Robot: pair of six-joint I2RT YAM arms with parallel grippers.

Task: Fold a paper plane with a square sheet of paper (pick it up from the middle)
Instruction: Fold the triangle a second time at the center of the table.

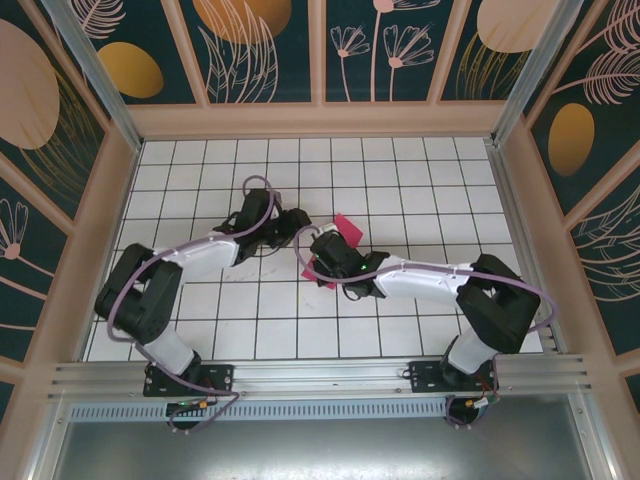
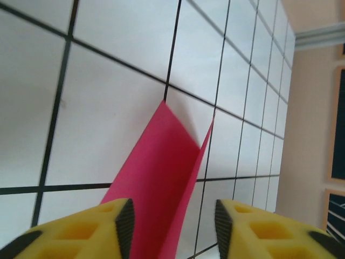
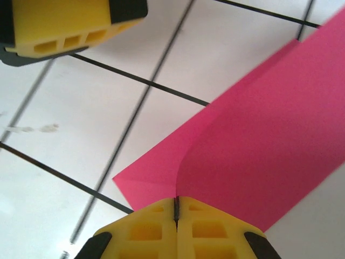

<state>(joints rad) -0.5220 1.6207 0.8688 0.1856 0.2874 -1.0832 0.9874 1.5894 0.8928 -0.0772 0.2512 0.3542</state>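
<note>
The square sheet of paper (image 3: 259,151) is magenta-pink and bent up along a centre crease into a V. My right gripper (image 3: 176,202) is shut on it at the crease, near one corner. In the left wrist view the sheet (image 2: 156,172) rises between the fingers of my left gripper (image 2: 173,216), which stands open; the paper runs close to the left pad (image 2: 125,224) and is not pinched. From above, both grippers meet mid-table, left gripper (image 1: 293,222) and right gripper (image 1: 322,245), with pink paper (image 1: 346,227) sticking out beside them.
The white gridded table (image 1: 400,170) is walled on three sides by wooden-framed panels (image 1: 320,118). One yellow finger of the left gripper (image 3: 70,21) sits close at the top left of the right wrist view. Purple cables loop over both arms.
</note>
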